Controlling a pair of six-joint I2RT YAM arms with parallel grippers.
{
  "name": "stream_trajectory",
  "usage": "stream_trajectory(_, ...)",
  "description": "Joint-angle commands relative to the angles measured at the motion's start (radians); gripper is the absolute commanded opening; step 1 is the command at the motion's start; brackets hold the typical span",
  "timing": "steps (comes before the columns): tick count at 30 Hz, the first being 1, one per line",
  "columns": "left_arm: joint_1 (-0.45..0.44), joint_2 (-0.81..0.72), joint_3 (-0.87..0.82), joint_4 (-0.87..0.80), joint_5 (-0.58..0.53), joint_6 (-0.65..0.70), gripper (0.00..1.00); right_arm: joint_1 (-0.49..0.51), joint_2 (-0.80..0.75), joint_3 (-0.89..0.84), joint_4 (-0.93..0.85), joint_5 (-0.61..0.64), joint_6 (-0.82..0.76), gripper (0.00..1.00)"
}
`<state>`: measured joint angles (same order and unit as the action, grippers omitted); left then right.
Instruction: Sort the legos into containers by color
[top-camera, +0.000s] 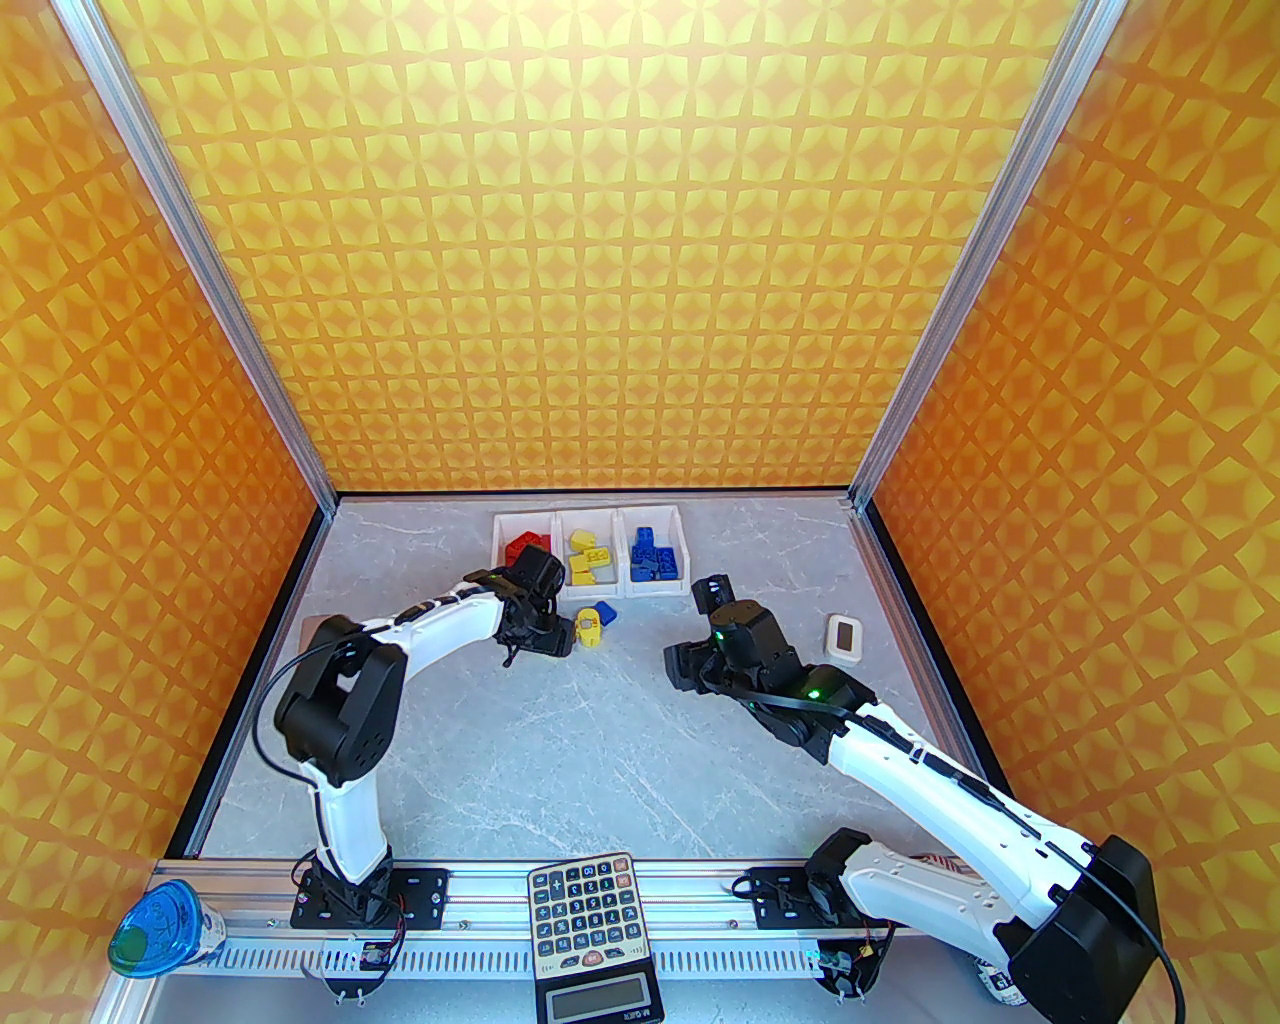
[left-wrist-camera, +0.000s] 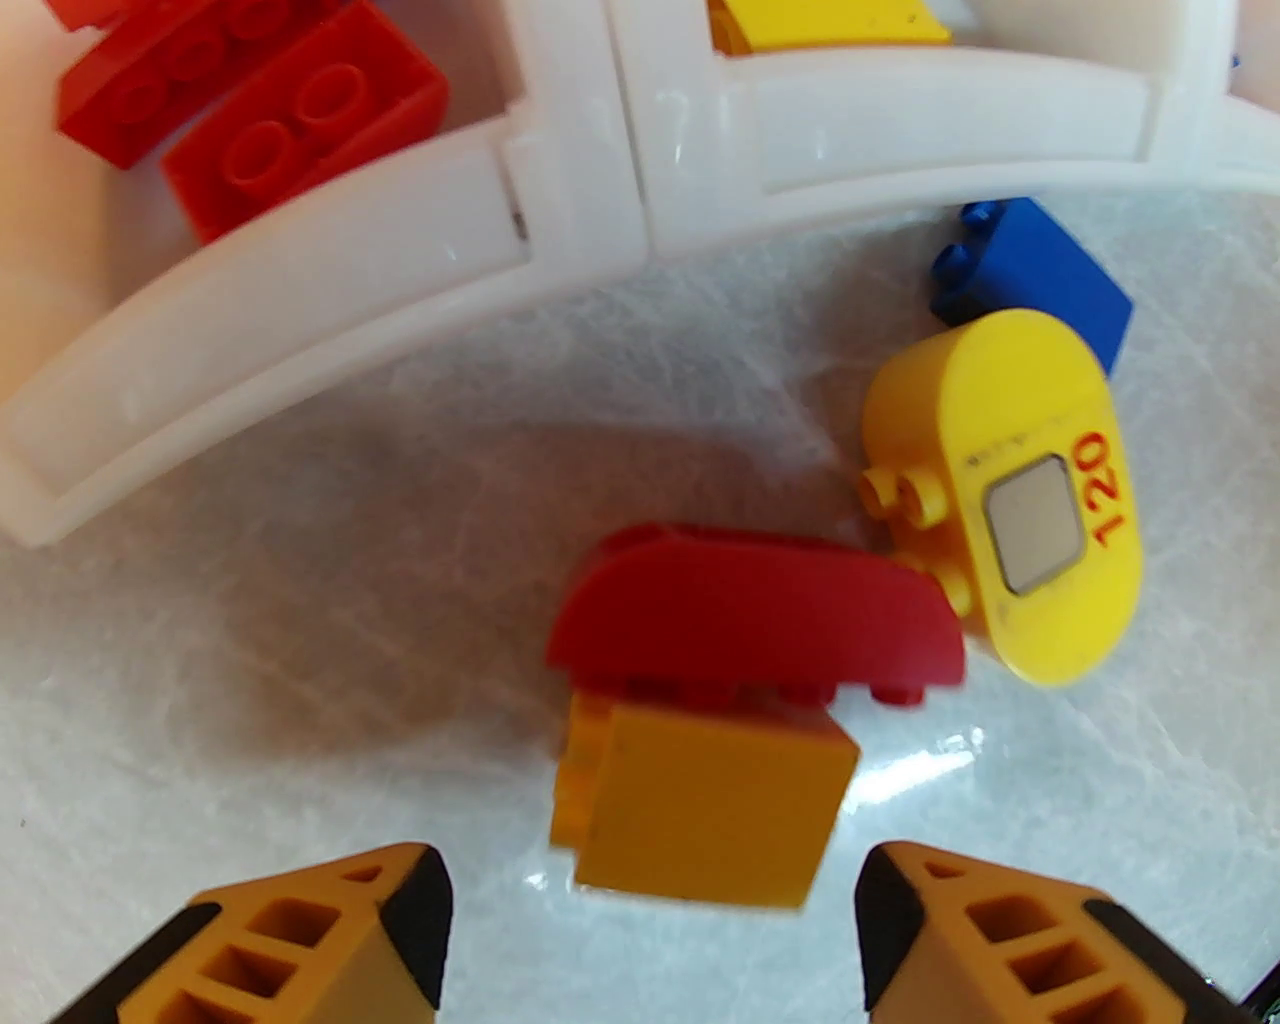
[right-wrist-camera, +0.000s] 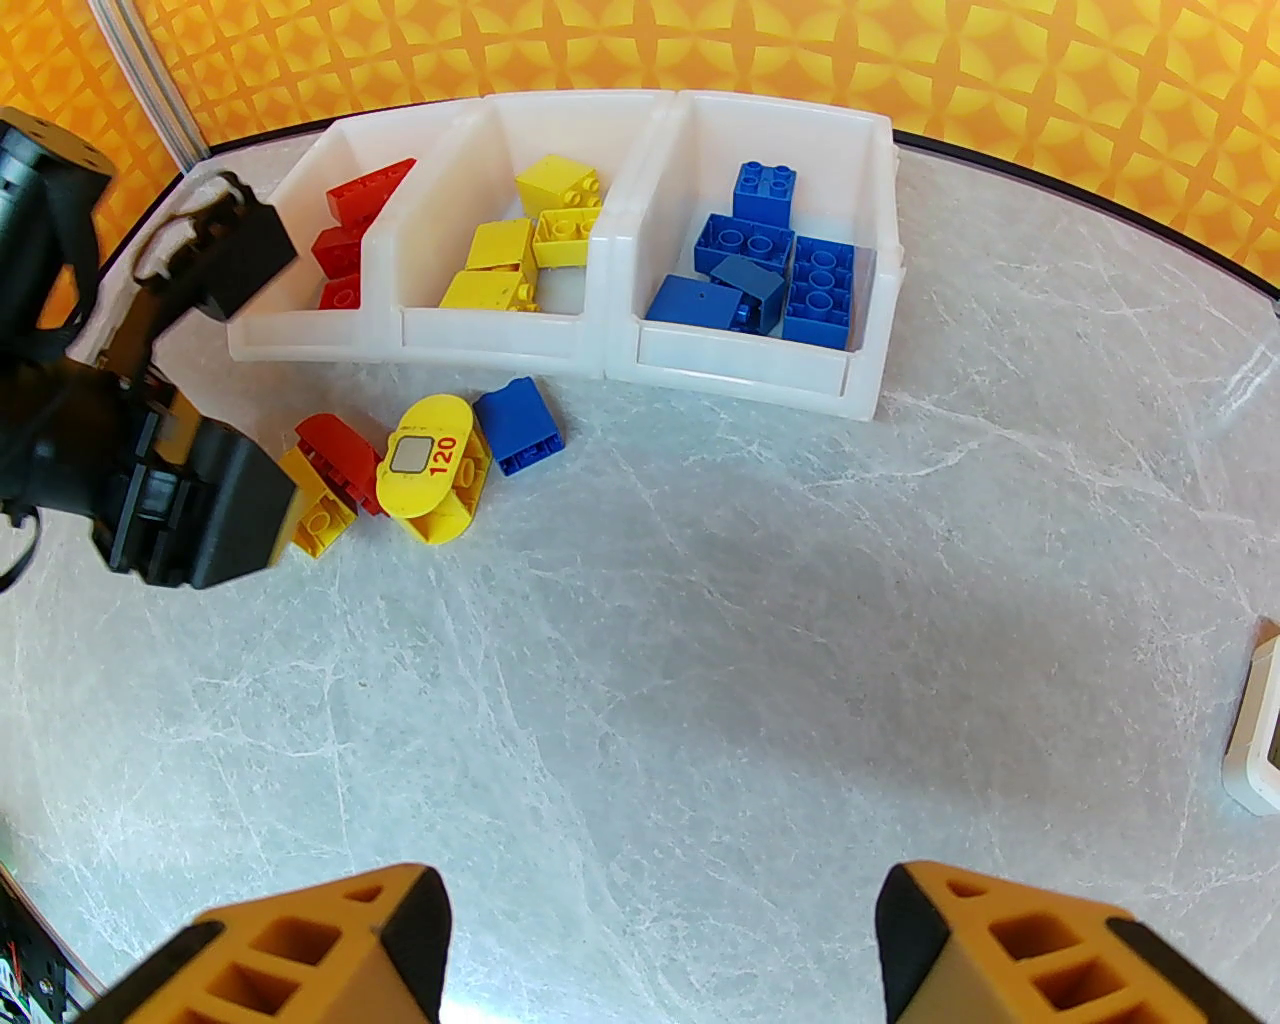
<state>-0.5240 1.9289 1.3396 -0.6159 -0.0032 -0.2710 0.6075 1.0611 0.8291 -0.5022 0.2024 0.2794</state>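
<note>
Three joined white containers (top-camera: 589, 522) stand at the back: red legos (right-wrist-camera: 345, 235) in the left one, yellow (right-wrist-camera: 520, 250) in the middle, blue (right-wrist-camera: 765, 270) in the right. Loose legos lie in front of them: a yellow square brick (left-wrist-camera: 705, 800) against a red rounded one (left-wrist-camera: 750, 610), a yellow oval brick marked 120 (left-wrist-camera: 1010, 490) and a blue brick (left-wrist-camera: 1040, 270). My left gripper (left-wrist-camera: 650, 930) is open, its fingertips just short of the yellow square brick, holding nothing. My right gripper (right-wrist-camera: 660, 930) is open over bare table, right of the pile.
A small white device (top-camera: 845, 637) lies on the table to the right of my right gripper. A calculator (top-camera: 590, 920) and a blue-lidded jar (top-camera: 160, 925) sit on the near rail. Patterned orange walls close in the table on three sides.
</note>
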Motion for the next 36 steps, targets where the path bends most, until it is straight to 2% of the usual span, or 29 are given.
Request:
stream_trajectory(1,-0.005,0.031,0.04,0.001,0.025,0.026,0.7,0.002,-0.026,-0.005,-0.015,0.027,0.02,0.75)
stream_trajectory(8,-0.005,0.065,0.059,0.0,0.031,0.039,0.63,0.002,-0.031,-0.002,-0.027,0.04,0.02,0.75)
stream_trajectory(14,-0.005,0.076,0.069,-0.002,0.031,0.038,0.51,0.001,-0.048,0.001,-0.039,0.053,0.014,0.75)
stream_trajectory(22,-0.005,0.016,0.059,-0.029,0.031,0.047,0.4,0.002,-0.051,-0.007,-0.034,0.063,0.012,0.75)
stream_trajectory(29,-0.006,-0.058,0.134,-0.116,0.029,0.088,0.38,0.003,-0.057,-0.013,-0.026,0.061,0.014,0.75)
stream_trajectory(36,-0.005,-0.038,0.286,-0.169,0.028,0.094,0.37,0.001,-0.092,-0.028,-0.044,0.059,0.023,0.75)
